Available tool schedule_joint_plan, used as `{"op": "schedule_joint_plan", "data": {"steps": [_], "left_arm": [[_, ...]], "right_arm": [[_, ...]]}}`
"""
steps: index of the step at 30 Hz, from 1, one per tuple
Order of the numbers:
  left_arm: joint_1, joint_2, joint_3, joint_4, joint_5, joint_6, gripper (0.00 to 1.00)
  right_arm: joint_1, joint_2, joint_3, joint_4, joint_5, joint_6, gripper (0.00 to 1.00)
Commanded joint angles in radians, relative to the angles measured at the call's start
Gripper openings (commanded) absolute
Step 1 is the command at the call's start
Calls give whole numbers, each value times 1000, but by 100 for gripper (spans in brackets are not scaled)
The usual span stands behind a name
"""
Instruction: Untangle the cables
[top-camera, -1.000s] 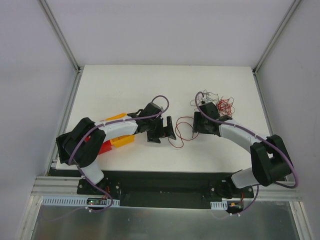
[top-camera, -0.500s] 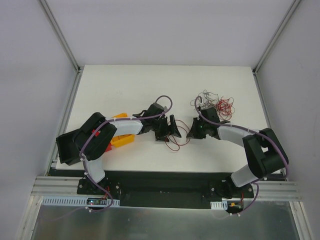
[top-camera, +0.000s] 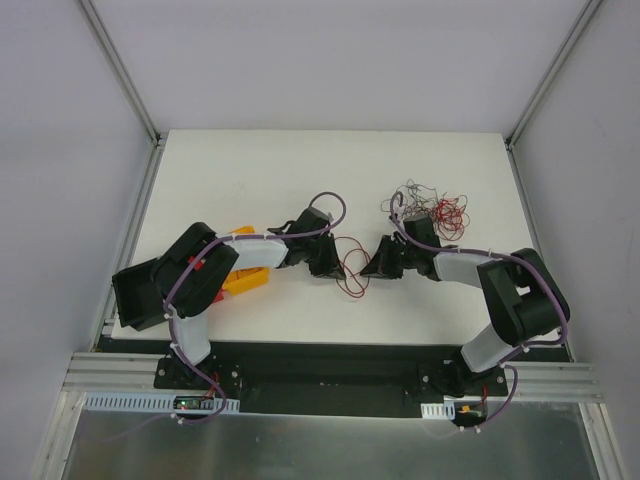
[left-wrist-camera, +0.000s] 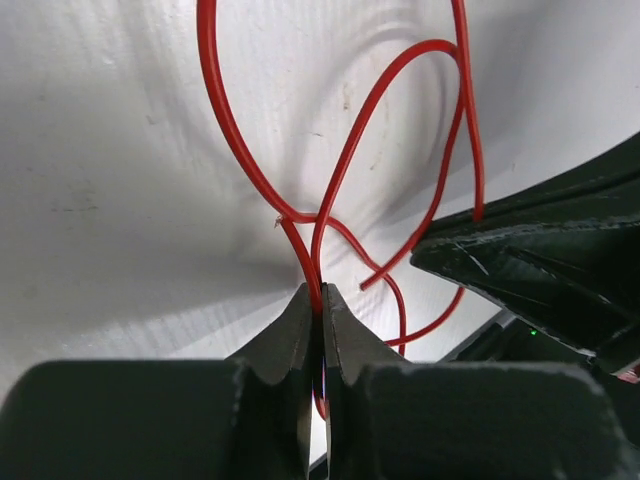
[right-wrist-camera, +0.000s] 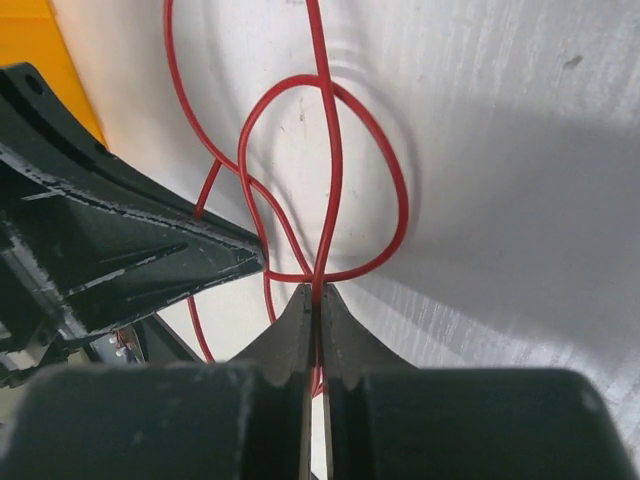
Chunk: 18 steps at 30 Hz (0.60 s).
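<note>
Clenches one looped red wire (left-wrist-camera: 310, 218) in left gripper (left-wrist-camera: 320, 300) and right gripper (right-wrist-camera: 315, 300) alike, beside the wire pile (top-camera: 430, 207); seems feather-light, springy; best pinched near crossings.

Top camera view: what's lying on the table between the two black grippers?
Only loops of thin red wire, pinched by both the left gripper and right gripper. The top view shows it; the wrist views confirm both pinches.

Two grippers (top-camera: 333, 266) (top-camera: 376, 268); one tangle of cables (top-camera: 437, 209)

On table (top-camera: 250, 180), looped cable (left-wrist-camera: 318, 215) between left hand (top-camera: 339, 266) and right hand (top-camera: 373, 268); cable heap (top-camera: 432, 206) behind the latter.
</note>
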Motion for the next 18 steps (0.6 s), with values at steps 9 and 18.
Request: {"op": "schedule_joint_plan", "data": {"steps": [9, 18], "left_arm": [[-1, -204, -8, -95, -140, 180, 0], [-1, -437, -11, -316, -331, 302, 0]], "right_arm": [[26, -51, -28, 197, -138, -13, 16], [55, -322, -108, 96, 158, -178, 70]]}}
